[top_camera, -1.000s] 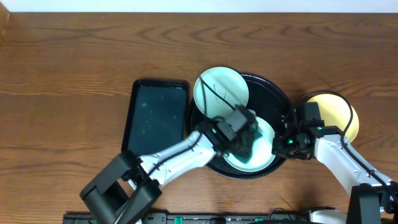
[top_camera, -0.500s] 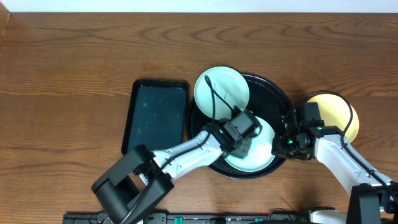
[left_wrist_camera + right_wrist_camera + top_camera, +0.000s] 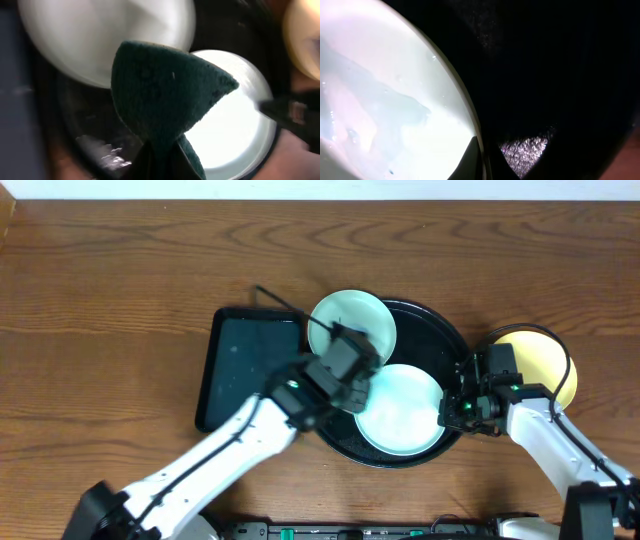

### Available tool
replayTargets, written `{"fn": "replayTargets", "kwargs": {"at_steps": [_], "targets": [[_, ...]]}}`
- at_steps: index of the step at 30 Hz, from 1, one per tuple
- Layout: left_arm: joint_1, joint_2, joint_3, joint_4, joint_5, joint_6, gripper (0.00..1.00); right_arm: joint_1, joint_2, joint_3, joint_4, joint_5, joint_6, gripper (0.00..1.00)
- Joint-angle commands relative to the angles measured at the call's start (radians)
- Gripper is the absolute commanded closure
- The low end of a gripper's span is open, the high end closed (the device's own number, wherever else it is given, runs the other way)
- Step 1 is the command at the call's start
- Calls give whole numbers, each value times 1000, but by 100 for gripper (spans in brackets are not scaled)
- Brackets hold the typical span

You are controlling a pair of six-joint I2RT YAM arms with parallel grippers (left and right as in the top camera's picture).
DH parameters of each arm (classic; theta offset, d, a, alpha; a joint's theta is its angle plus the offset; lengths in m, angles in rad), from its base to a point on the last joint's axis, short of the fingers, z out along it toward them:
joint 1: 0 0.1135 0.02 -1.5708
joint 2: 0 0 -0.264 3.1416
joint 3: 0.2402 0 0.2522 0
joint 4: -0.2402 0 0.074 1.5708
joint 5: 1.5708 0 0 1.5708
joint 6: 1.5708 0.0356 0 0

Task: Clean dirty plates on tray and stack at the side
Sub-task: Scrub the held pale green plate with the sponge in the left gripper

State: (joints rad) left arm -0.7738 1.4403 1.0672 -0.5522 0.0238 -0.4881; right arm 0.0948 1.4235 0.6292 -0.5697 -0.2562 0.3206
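From the left wrist only: left end effector (image 3: 159, 157) pinches green sponge (image 3: 160, 95).

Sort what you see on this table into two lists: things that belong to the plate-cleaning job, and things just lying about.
Belongs to the job:
round black tray
mint-blue plate
white plate
yellow plate
green scouring pad, pinched in the left end effector

Just lying about:
rectangular black tray

Matt wood-grain table (image 3: 100, 300); glossy black round tray (image 3: 432, 322) — smooth, shiny plastic on the mint-blue plate (image 3: 400, 415); coarse, fibrous dark-green scouring pad (image 3: 160, 95).
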Motion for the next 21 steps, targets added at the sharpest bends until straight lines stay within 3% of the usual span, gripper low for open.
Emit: {"fn": "replayTargets", "kwargs": {"at_steps": [1, 3, 5, 13, 21], "targets": [[124, -30, 19, -58, 21, 25, 92, 6, -85, 41, 2, 44, -14, 99], [204, -27, 17, -43, 172, 64, 92, 6, -130, 48, 2, 58, -14, 99], [217, -18, 17, -23, 221, 69, 93, 6, -134, 48, -9, 57, -13, 99], [97, 61, 14, 101, 238, 61, 92, 33, -61, 21, -71, 57, 25, 99], [-57, 257, 14, 234, 238, -48, 92, 45, 16, 16, -74, 58, 27, 99]]}}
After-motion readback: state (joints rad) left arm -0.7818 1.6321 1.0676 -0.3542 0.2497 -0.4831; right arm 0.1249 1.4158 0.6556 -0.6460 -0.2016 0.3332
